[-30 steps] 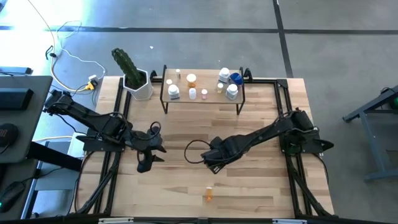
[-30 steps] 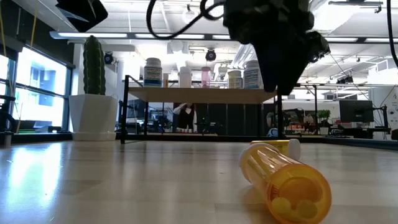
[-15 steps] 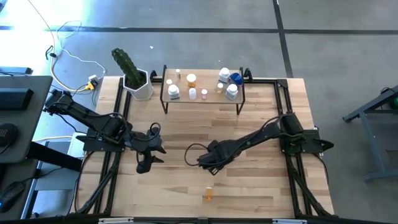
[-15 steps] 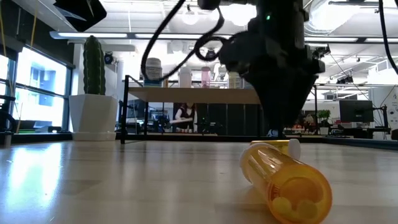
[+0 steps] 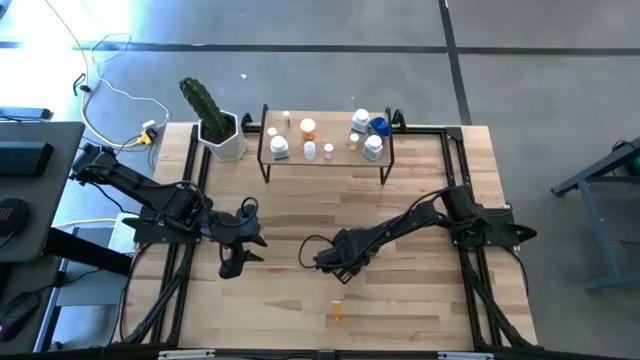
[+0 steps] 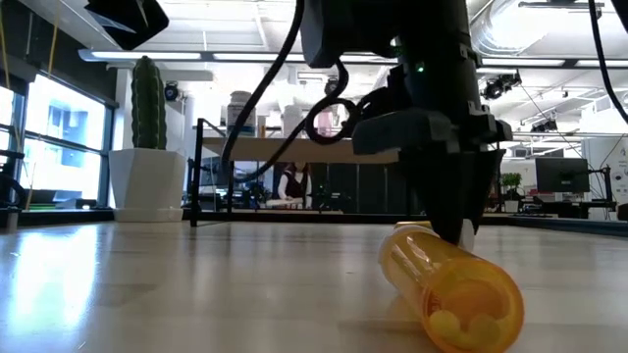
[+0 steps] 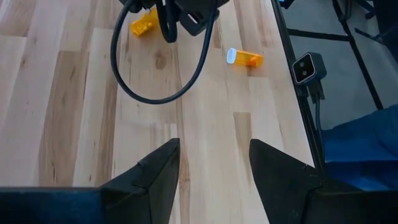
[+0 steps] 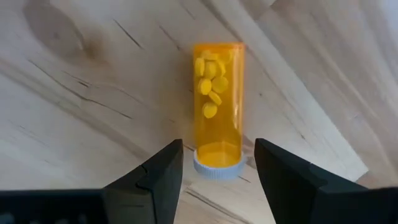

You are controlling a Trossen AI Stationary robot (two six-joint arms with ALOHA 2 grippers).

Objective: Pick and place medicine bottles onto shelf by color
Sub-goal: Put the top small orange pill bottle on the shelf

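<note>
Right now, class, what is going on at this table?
The right arm's tool hangs open over an orange pill bottle with a white cap lying on its side on the wooden tabletop, not yet gripping it. The left tool waits open at the table's left. Several small bottles already stand on the low light-wood shelf.

Beyond the table (image 5: 400, 310) lay a grey floor (image 5: 300, 80), bright windows (image 6: 39, 147) at one side, ceiling lights (image 6: 196, 56) overhead, and desks with monitors (image 6: 559, 176).
</note>
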